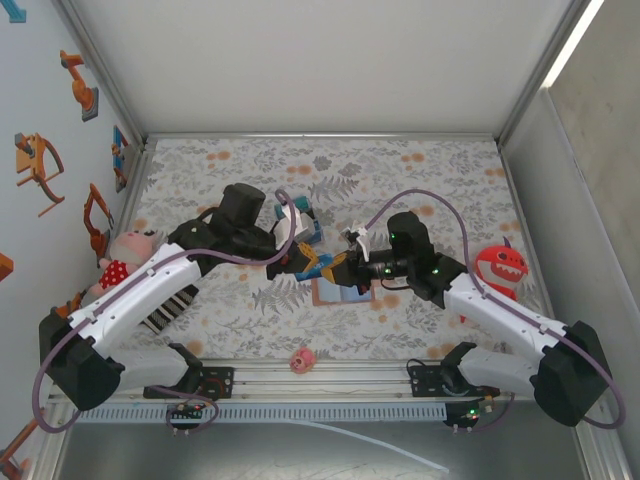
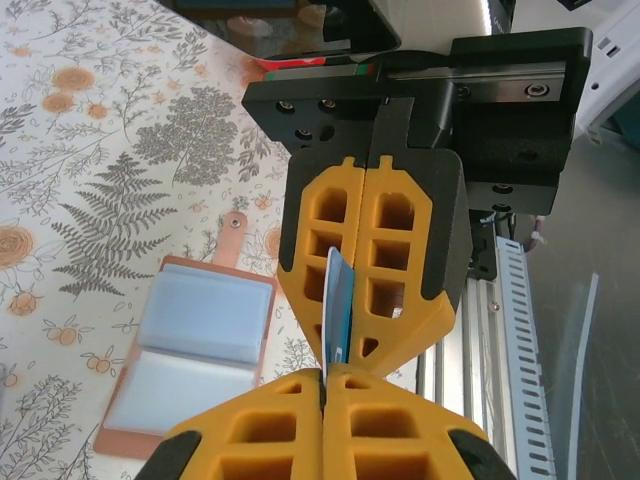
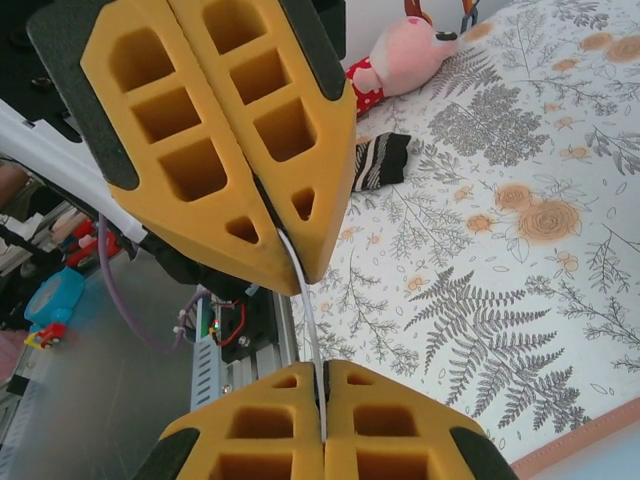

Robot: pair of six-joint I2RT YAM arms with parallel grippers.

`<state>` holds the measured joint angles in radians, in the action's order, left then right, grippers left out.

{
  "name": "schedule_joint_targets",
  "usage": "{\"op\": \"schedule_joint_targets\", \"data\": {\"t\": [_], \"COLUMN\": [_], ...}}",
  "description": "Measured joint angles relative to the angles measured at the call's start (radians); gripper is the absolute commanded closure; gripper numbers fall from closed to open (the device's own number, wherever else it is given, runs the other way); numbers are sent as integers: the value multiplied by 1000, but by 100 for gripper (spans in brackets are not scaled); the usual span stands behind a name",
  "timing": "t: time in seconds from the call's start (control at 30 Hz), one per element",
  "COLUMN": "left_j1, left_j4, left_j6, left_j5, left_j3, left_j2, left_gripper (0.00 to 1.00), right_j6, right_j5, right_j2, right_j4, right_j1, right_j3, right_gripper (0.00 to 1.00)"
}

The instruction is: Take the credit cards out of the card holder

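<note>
L claw (image 2: 323,385), R claw (image 3: 322,375) pinch one card (image 2: 337,300) (blue); wallet (image 2: 195,355) open.

On the one worktop (image 1: 420,170) there were two tools, the left tool (image 2: 325,388) and the right tool (image 3: 322,380), several credit cards (image 2: 338,310), one card holder (image 2: 200,345), one pink plush toy (image 1: 128,250) at left, one red plush toy (image 1: 498,268) at right, one small pink toy (image 1: 302,360) and one striped cloth (image 1: 168,308).

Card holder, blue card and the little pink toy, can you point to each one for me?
card holder (image 2: 205,318), left wrist view, on its pale upper pocket.
credit card (image 2: 338,305), left wrist view, on its blue face.
pink toy (image 1: 302,359), top view, on its middle.
</note>
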<state>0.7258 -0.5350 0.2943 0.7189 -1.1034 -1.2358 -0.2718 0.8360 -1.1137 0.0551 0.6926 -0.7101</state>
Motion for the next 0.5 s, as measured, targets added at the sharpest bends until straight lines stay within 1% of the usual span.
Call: {"op": "schedule_joint_targets", "data": {"t": [0.03,0.07,0.13,0.23,0.33,0.5], "left_j1": [-1,-2,-13,-56,-101,-159], "left_j4": [2,3,7,51,111,215], "left_j6": [2,3,5,6,10,51], "left_j5": [0,1,-9,-34,-70,-126], "left_j3": [0,0,1,14,37,47], "left_j2": [-2,-2,-2,-3,-13,-103], "left_gripper": [100,100,100,100,100,100], "right_j6": [4,11,22,34,38,34], "right_j5": [-10,-29,-69,-153,-262,-463], "right_j2": [2,5,17,47,82,134], "right_j4": [-3,-12,-39,-87,-140,-217], "right_j1": [0,2,2,3,3,3], "right_j3": [0,-2,-3,-5,-5,-5], "right_gripper": [70,61,51,49,45,42]}}
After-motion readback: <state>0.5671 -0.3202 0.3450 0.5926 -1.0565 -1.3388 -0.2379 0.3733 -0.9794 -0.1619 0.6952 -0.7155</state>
